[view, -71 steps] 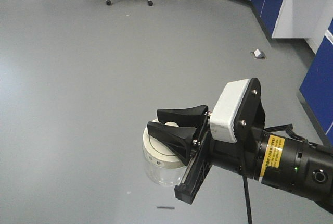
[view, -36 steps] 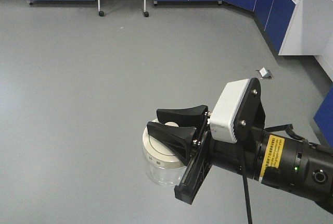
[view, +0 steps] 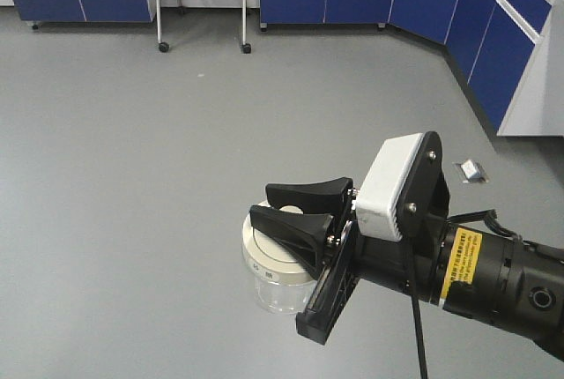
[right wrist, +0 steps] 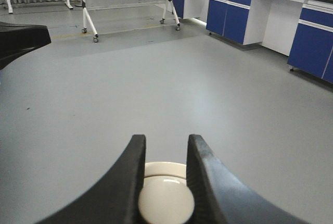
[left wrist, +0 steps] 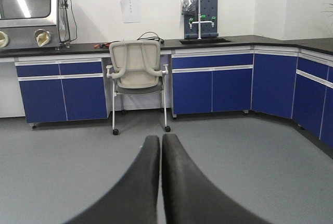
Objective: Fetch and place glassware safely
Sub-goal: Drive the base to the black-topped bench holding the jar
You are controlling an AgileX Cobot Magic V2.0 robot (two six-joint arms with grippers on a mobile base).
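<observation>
Jar hung under the right gripper, over the grey floor, low and about mid-width in the front view. Jaws were clenched on the knob of its cream lid; clear glass showed below the lid. Left gripper had its jaws pressed together, tips touching, grasping nothing, and pointed at a chair before blue cabinets. A small pale scrap lay on the floor, well apart from the jar.
</observation>
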